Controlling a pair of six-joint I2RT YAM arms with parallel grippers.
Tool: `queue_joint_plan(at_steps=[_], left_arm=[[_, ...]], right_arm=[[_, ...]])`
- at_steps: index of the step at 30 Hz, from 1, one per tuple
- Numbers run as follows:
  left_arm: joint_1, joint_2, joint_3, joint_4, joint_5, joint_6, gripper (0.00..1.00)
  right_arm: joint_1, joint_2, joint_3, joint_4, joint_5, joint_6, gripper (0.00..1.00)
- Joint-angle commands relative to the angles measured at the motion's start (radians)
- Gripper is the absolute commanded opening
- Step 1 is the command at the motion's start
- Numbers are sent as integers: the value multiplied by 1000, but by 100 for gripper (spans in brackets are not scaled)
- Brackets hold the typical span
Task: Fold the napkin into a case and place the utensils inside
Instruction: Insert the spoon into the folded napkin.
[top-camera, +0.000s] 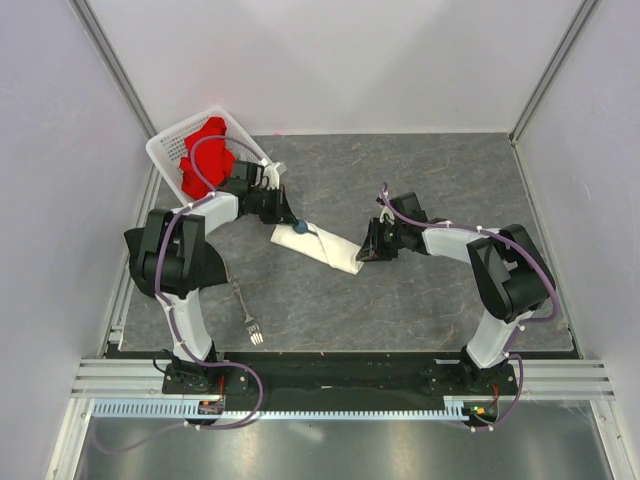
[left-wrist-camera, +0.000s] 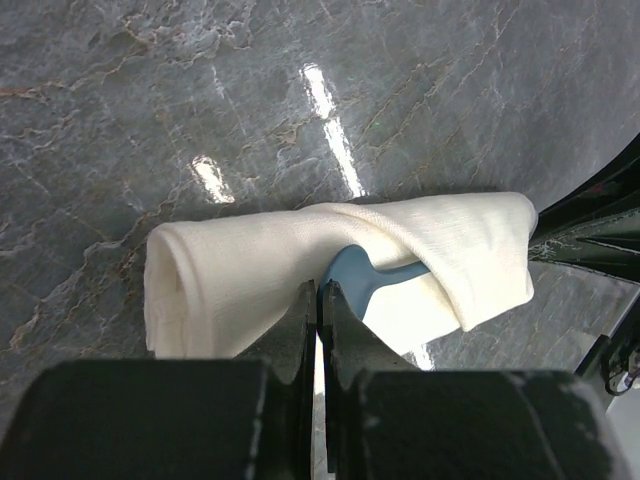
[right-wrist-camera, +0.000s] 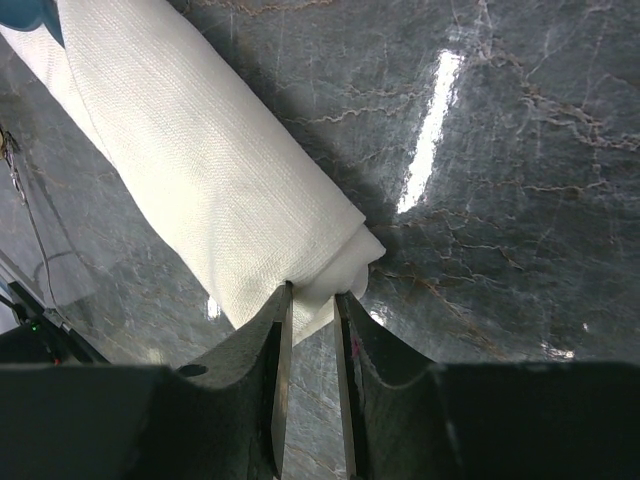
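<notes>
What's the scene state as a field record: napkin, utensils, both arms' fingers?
napkin: folded into a narrow strip on the table
spoon: blue, partly tucked under the fold, one end showing
fork: on the table, apart from the napkin
left fingers: shut at the spoon's exposed end; grip unclear
right fingers: shut on the napkin's opposite corner

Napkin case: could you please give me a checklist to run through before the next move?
1. Case folded into a narrow strip: ok.
2. Right gripper clamped on the case's end: ok.
3. Spoon fully inside: not ok. The handle is tucked under the fold and the bowl shows.
4. Left gripper holding the spoon: cannot tell. Its jaws are shut right at the bowl.
5. Fork inside: not ok. It lies on the table, apart from the case.
</notes>
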Motion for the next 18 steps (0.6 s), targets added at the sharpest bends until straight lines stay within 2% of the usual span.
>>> queue_joint_plan(at_steps=[1, 12, 14, 15, 17, 18], left_arm=[[-28, 19, 59, -16, 3, -34, 2], [-48, 21, 68, -54, -34, -40, 3], [-48, 13, 78, -69, -38, -45, 13], [-47, 7, 80, -74, -61, -59, 22], [-47, -23, 79, -86, -73, -65, 31], [-45, -39, 74, -88, -104, -77, 46]], right_arm=[[-3, 5, 21, 37, -12, -4, 30], [-3, -3, 15, 30, -3, -7, 30], [-3, -9, 13, 26, 5, -11, 30], [-3, -13, 13, 20, 9, -14, 30], [-4, -26, 12, 11, 15, -20, 30], [-3, -36, 13, 1, 23, -21, 30]])
